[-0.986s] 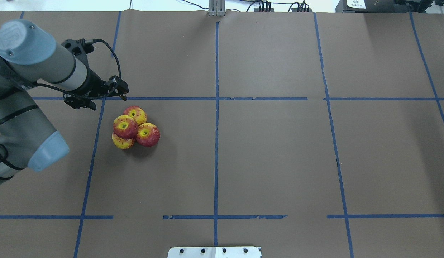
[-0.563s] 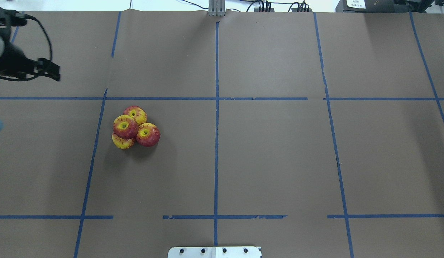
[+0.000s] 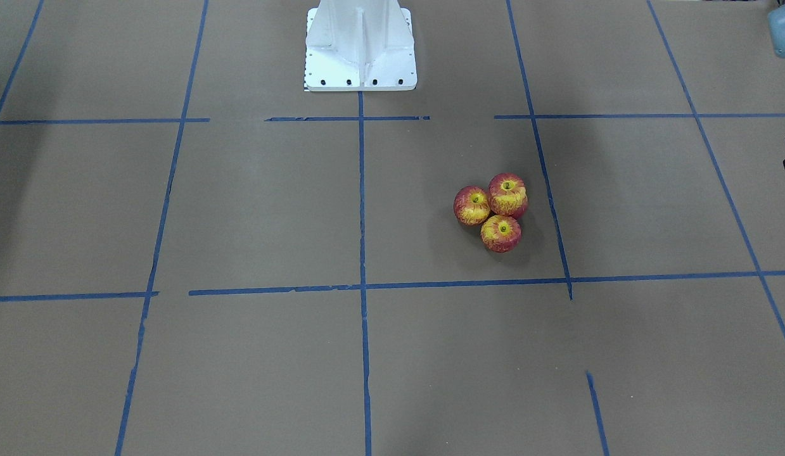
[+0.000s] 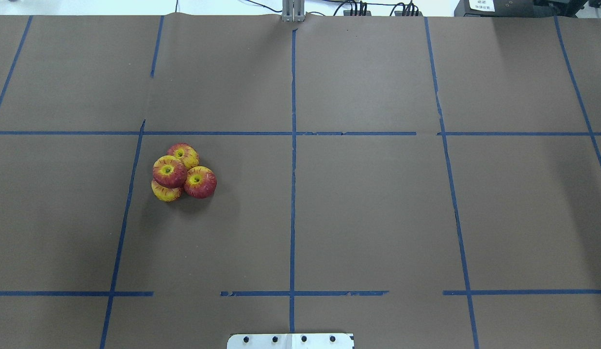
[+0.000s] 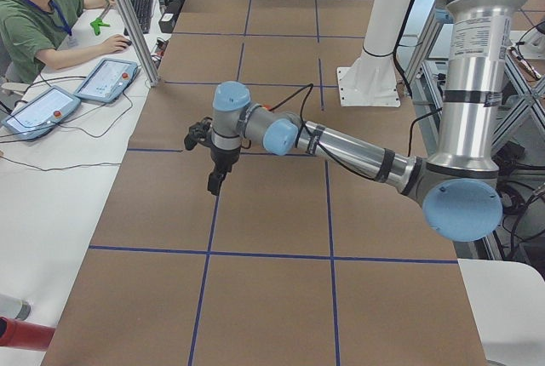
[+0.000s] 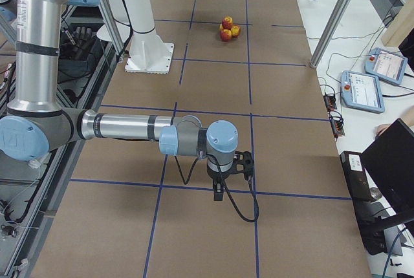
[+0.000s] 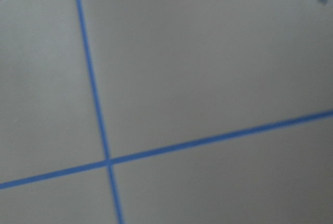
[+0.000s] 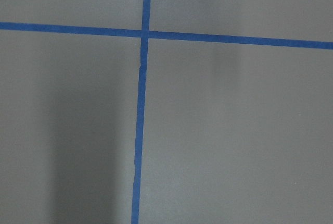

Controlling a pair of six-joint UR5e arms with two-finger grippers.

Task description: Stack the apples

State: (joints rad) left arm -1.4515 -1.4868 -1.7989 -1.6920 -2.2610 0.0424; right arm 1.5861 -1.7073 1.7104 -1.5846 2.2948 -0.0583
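Apples sit clustered mid-left on surface, one atop; upper-right label illegible; left claw, right claw: both open.

I look down on a brown paper-covered tabletop gridded with blue tape lines. In the left-side view a long white desk runs alongside it, carrying two grey tablet-like pendants. A seated person in a green shirt works there. A slim silver metal post stands at the desk's edge.

- Four apples on my desk.
- Two tools of mine: left tool, right tool.
- One operator.
- Two tablets.
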